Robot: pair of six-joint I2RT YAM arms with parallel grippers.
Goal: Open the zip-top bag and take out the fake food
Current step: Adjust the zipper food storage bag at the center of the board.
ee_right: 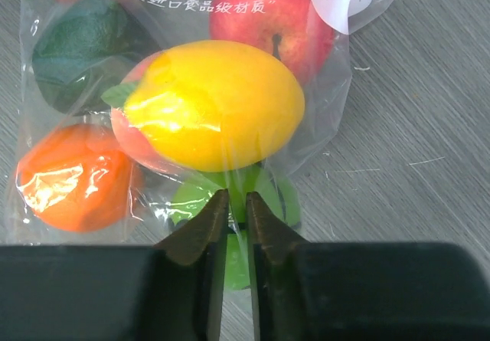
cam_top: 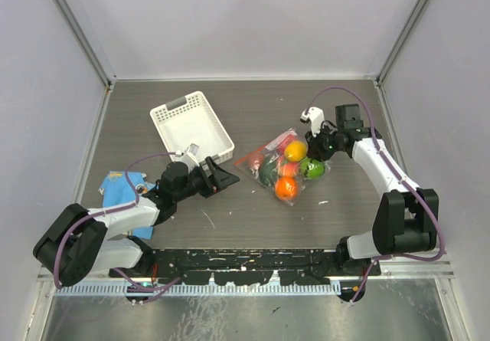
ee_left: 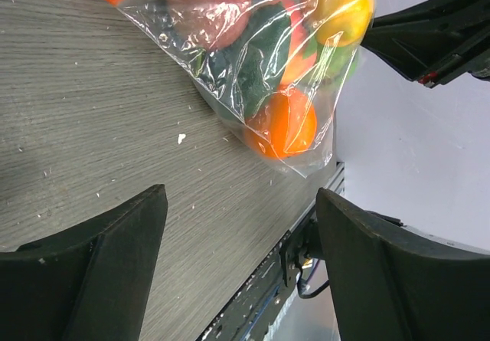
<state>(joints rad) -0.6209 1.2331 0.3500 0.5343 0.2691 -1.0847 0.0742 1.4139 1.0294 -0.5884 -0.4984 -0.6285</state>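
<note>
The clear zip-top bag (cam_top: 282,168) lies on the table's middle with its red-orange zip strip (cam_top: 264,146) on the far-left edge. The fake food is inside: a yellow fruit (ee_right: 222,103), an orange one (ee_right: 73,176), a red apple (ee_right: 283,31), a dark green one (ee_right: 76,46) and a light green one (ee_right: 272,195). My right gripper (ee_right: 237,199) is shut on a fold of the bag's plastic at its right edge, just below the yellow fruit; it also shows in the top view (cam_top: 314,153). My left gripper (cam_top: 227,178) is open and empty, left of the bag and apart from it (ee_left: 241,195).
A white slatted basket (cam_top: 191,126) stands at the back left. A blue printed cloth (cam_top: 122,188) lies at the left beside my left arm. The table's front rail (cam_top: 253,268) runs along the near edge. My right arm (ee_left: 429,34) shows beyond the bag in the left wrist view.
</note>
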